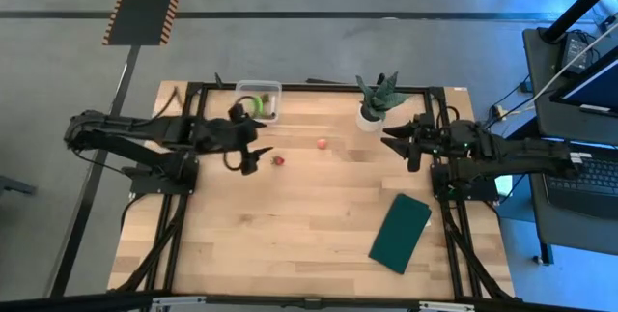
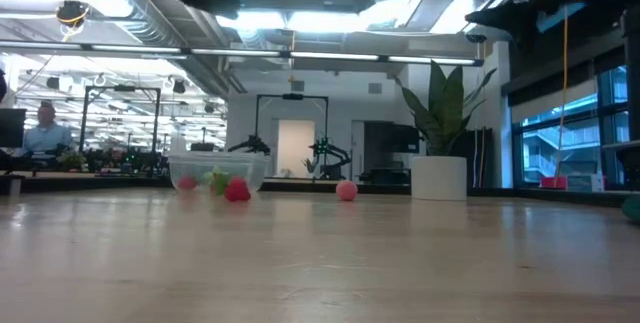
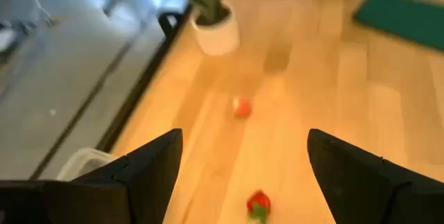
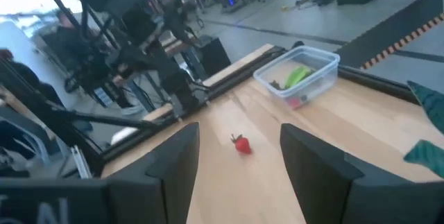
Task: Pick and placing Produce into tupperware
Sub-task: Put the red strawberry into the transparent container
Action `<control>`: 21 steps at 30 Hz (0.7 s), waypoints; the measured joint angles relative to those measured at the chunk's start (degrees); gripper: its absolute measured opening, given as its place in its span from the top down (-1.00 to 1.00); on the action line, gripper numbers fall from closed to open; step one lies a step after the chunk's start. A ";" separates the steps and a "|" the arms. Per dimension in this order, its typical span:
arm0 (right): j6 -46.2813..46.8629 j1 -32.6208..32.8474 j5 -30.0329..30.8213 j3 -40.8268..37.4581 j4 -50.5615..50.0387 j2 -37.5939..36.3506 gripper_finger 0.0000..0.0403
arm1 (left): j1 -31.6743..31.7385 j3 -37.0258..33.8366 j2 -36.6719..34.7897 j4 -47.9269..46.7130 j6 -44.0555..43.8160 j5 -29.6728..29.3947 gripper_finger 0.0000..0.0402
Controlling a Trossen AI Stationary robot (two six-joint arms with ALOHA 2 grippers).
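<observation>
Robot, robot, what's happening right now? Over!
Left gripper open by strawberry. Right gripper open, waiting near plant. Green piece in tupperware. Pink fruit loose.

I saw bare wood across the middle of the table [image 1: 290, 225], open to either arm. At the far edge the potted plant [image 1: 375, 102] crowded my right gripper [image 1: 398, 144], and the tupperware [image 1: 259, 100] sat just beside my left gripper [image 1: 253, 147]. The dark green rectangle [image 1: 400, 233] lay flat near the right side.

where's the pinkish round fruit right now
In the high view the pinkish round fruit lies loose on the bare wood near the table's far edge, between the strawberry on its left and the potted plant on its right.
</observation>
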 joint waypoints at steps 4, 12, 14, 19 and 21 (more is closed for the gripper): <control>0.21 0.00 0.00 -3.29 5.55 -1.14 -0.02 | 3.79 6.19 7.07 -7.27 0.80 7.15 -0.50; 0.13 0.00 0.00 -4.37 8.05 -1.12 -0.01 | 8.29 9.80 18.20 -17.13 3.86 12.19 -0.49; 0.12 0.00 0.00 -4.37 8.04 -1.14 -0.01 | 8.69 9.87 19.87 -16.74 4.74 13.75 -0.49; -0.07 0.00 -0.03 -4.37 7.99 -1.15 -0.01 | 8.84 9.89 24.41 -16.69 5.33 15.54 -0.49; -0.54 0.00 -0.05 -4.37 7.98 -1.12 -0.01 | 8.84 9.89 26.33 -16.54 4.60 15.70 -0.49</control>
